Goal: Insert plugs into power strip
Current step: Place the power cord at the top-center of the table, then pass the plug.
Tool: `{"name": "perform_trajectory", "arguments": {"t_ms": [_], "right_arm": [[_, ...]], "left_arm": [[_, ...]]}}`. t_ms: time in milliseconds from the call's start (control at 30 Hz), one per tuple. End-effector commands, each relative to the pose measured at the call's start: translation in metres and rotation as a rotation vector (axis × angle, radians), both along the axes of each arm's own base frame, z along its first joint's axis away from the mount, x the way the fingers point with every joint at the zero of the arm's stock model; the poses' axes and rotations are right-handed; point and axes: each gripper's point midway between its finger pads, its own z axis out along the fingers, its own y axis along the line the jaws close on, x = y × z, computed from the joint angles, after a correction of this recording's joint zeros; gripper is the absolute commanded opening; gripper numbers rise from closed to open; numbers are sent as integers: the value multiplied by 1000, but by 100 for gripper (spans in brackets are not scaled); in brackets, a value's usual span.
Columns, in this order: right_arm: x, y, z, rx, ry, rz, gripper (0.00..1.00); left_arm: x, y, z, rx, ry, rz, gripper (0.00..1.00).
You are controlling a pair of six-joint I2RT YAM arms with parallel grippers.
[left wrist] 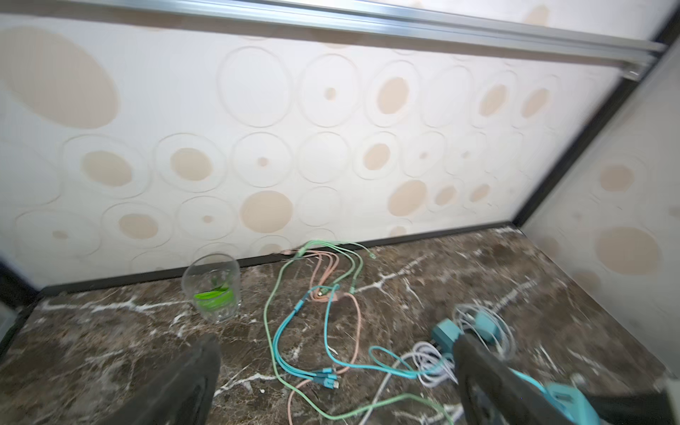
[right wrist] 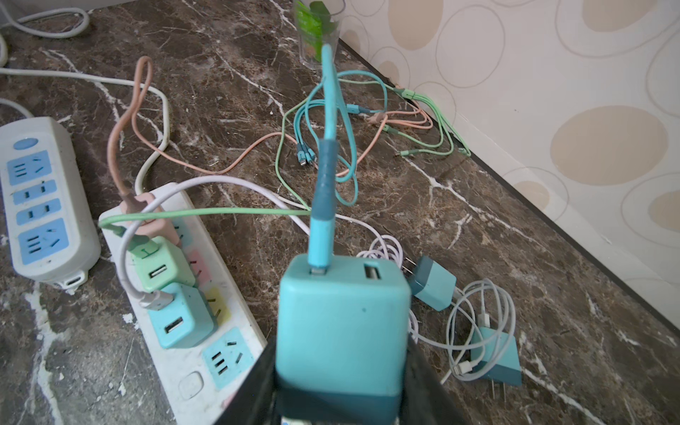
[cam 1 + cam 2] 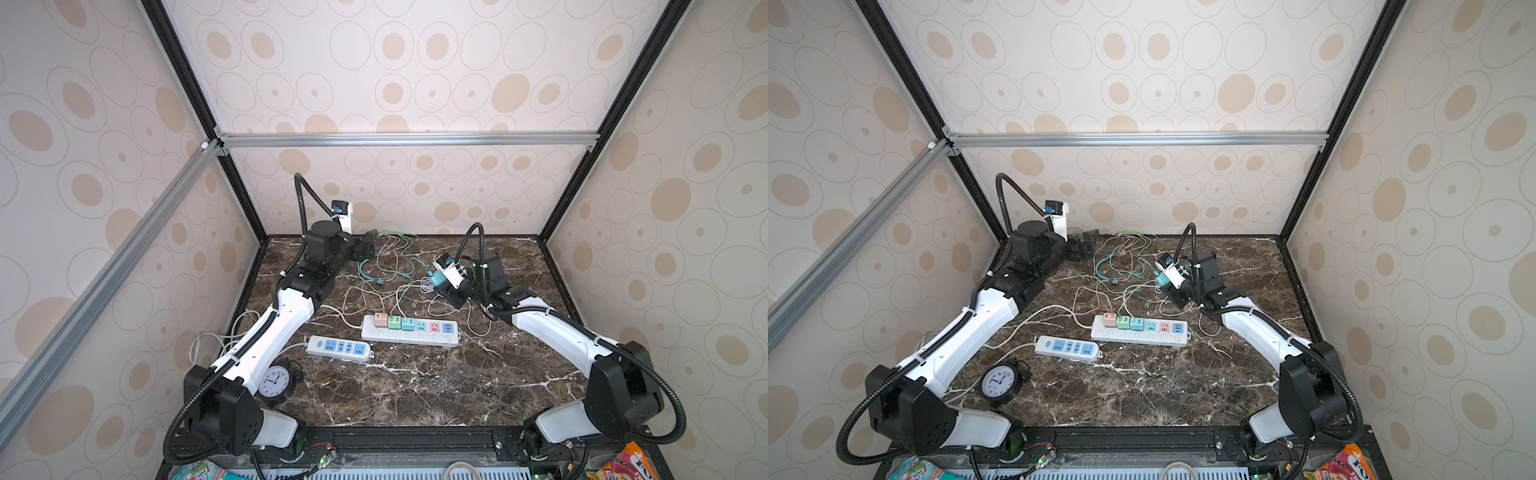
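Teal plug (image 2: 342,323), clamped in right gripper (image 2: 340,382)

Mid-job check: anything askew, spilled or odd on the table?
Nothing spilled or damaged. One loose teal adapter and a second teal adapter lie tipped on their sides, prongs showing, amid coiled white cable, off to the side of the long power strip.

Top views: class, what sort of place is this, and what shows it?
Probably a robot test booth, not a home: an aluminium frame carries wallpapered panels around a marble-look tabletop, and the left arm and right arm are mounted at its front.
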Motion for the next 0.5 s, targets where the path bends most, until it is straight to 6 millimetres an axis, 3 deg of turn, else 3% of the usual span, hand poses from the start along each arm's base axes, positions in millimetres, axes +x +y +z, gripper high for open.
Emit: {"name": "perform_trajectory", "arguments": {"t_ms": [0,133,300,467], "right_arm": [[-16,12,14,-94,-129,144,0],[-23,21,14,-213,-218,212,0],[-31,36,20,-304,-338,280,0],[-32,44,27,-345,-460,310,0]], "left_arm": [[-30,-49,-7,109,50,-350,98],[-43,-81,-15,162,117,-534,98],[-64,-118,-45,255,220,-734,93],[-75,-131,-75,328,320,-822,85]]}}
